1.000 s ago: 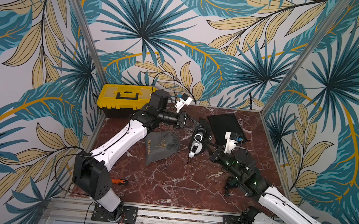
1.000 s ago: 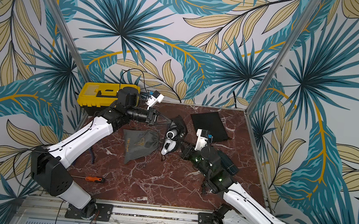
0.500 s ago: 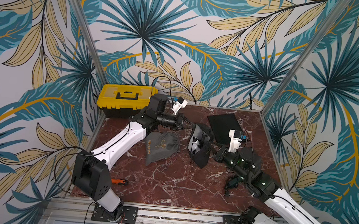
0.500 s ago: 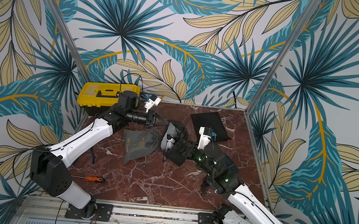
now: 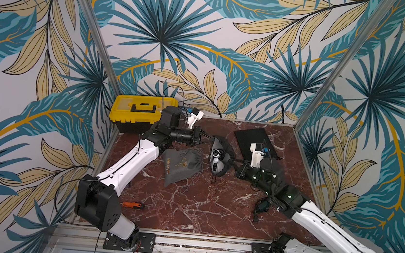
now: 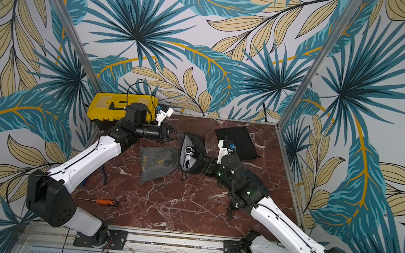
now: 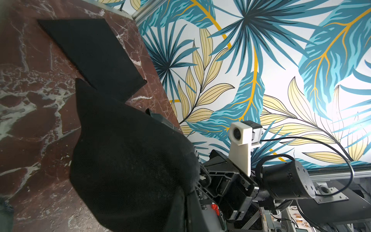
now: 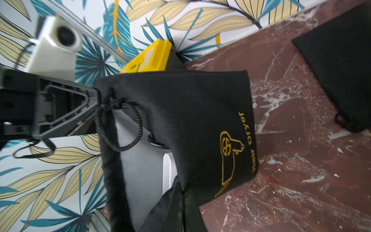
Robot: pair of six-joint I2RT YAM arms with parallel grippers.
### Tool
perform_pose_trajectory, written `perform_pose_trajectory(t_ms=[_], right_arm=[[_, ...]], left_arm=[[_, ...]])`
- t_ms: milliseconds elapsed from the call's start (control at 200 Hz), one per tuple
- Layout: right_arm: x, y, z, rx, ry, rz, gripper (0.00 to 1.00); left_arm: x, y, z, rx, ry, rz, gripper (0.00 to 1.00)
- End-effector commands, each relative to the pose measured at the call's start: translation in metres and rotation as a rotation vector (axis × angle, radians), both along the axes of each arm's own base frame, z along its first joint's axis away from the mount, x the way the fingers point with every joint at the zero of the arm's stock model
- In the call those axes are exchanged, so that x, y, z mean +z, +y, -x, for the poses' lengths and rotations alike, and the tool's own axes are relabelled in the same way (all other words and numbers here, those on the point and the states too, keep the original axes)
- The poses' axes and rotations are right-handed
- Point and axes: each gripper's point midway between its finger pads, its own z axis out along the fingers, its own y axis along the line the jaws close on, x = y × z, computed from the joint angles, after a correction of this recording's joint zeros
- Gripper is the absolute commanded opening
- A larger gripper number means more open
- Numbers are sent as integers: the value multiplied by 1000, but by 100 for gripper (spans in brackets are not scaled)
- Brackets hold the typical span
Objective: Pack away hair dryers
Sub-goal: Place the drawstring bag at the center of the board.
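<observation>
A black drawstring pouch [image 5: 228, 151] [image 6: 198, 144] hangs stretched between my two grippers above the marble table [image 5: 188, 207]. The white hair dryer [image 5: 215, 158] [image 6: 187, 157] sits inside its open mouth and shows as a pale body [image 8: 144, 170] in the right wrist view. My left gripper [image 5: 211, 138] [image 6: 182, 136] [image 7: 185, 211] is shut on the pouch's rim by the cord loop. My right gripper [image 5: 235, 160] [image 6: 204, 161] [image 8: 182, 203] is shut on the opposite rim. A dark teal hair dryer [image 5: 262, 207] lies partly hidden under the right arm.
A grey pouch [image 5: 182, 167] lies left of the held one, and a flat black pouch [image 5: 254, 141] lies at the back right. A yellow toolbox [image 5: 142, 112] stands at the back left corner. An orange-handled screwdriver [image 5: 133, 204] lies near the front left.
The black pouch was already up off the table and round the white hair dryer, and is still stretched between the two grippers. The right gripper has hardly moved.
</observation>
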Motion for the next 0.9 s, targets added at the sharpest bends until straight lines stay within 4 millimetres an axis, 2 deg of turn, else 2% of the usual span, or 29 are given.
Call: perform_pose_trajectory(t_ms=[0, 265, 421, 431, 521, 596, 766, 891], right_arm=[[-10, 4, 2, 27, 23, 22, 0], [-30, 11, 7, 74, 81, 33, 0], [-35, 12, 12, 93, 109, 35, 24], [-41, 10, 15, 92, 130, 50, 26], [-45, 7, 21, 97, 149, 61, 29], [-45, 3, 24, 93, 154, 69, 37], [-42, -6, 40, 103, 192, 77, 50], [-32, 1, 63, 171, 202, 38, 58]], left_arm=[[-1, -4, 0, 9, -28, 10, 0], [-20, -17, 4, -5, 3, -18, 0], [-38, -22, 2, 4, 33, -45, 0], [-40, -22, 2, 4, 35, -47, 0], [-53, -20, -1, 21, 57, -68, 0], [-59, -21, -3, 25, 64, -77, 0], [-57, -23, -5, 21, 58, -75, 0], [-52, -24, -5, 13, 53, -66, 0]])
